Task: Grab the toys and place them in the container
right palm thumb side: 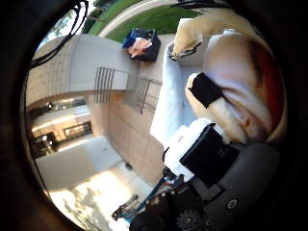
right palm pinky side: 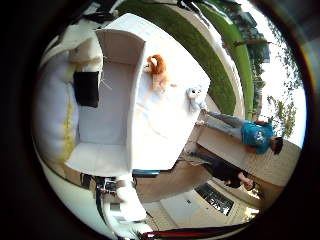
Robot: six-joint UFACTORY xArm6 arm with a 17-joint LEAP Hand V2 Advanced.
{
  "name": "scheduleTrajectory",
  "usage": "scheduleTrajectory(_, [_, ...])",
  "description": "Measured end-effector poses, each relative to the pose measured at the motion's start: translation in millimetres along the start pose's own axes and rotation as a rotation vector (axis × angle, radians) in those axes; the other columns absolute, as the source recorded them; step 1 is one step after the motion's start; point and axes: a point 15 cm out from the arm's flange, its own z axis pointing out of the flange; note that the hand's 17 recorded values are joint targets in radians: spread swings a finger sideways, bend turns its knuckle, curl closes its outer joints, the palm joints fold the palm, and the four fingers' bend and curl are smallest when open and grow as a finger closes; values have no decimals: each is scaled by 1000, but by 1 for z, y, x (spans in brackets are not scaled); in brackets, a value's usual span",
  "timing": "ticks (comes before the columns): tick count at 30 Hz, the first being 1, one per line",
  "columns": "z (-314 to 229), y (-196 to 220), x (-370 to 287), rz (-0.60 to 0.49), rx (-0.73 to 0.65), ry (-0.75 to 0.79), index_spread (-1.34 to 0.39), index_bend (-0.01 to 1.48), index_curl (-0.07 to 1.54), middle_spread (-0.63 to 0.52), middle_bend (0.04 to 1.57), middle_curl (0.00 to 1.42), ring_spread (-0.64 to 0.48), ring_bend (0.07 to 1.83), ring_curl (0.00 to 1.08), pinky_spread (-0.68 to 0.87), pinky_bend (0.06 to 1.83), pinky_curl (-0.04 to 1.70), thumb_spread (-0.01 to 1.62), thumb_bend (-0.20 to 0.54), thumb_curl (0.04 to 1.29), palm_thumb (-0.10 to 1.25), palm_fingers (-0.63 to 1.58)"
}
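the hand (right palm thumb side: 211, 159) grips a pale plush toy (right palm thumb side: 236, 91), fingers curled round it, above the white container (right palm pinky side: 120, 100). an orange toy (right palm pinky side: 157, 67) and a grey toy (right palm pinky side: 195, 97) lie on the table (right palm pinky side: 165, 125) beside the container.

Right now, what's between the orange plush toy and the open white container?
Only bare white tabletop and the container's near wall; nothing else sits between the orange plush toy and the white container, as the little finger side palm view shows.
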Motion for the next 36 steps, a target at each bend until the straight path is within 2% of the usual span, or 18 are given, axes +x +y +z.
scheduleTrajectory(1, [2,0,1,-2,-7,-1,-551,574,680,-152,748,870,27,1283,756,268,1394,872,1248,-43,513,798,65])
scheduleTrajectory(2, [5,-1,2,-10,-16,-2,-487,562,684,-122,653,813,64,1215,738,289,1356,867,1247,-40,502,779,-72])
scheduleTrajectory(4, [8,-2,6,-31,-26,-4,-454,454,580,-49,452,678,145,928,584,335,1185,757,1238,-37,483,745,-250])
scheduleTrajectory(5, [9,-2,6,-49,-27,-6,-459,402,539,-26,377,628,176,807,520,354,1118,712,1235,-34,475,736,-292])
scheduleTrajectory(7, [10,-2,7,-85,-31,-9,-459,334,494,2,284,570,214,690,457,376,1026,657,1227,-31,466,727,-281])
scheduleTrajectory(11, [9,-2,4,-123,-25,-46,-468,194,421,42,147,476,275,523,369,419,859,558,1209,-25,451,723,-207])
scheduleTrajectory(18, [-22,9,40,-89,59,-83,-463,144,337,76,122,364,307,432,326,461,755,464,1188,-23,435,729,-117])
scheduleTrajectory(25, [-54,33,104,-3,150,-80,-430,132,275,81,164,322,307,430,323,484,755,423,1174,-30,423,714,-35])
scheduleTrajectory(33, [-55,74,236,223,187,-96,-274,160,253,77,192,333,295,463,327,485,719,377,1169,-29,410,648,60])
scheduleTrajectory(36, [-37,61,292,279,162,-110,-253,161,253,71,191,335,292,461,326,485,710,368,1169,-27,410,646,71])
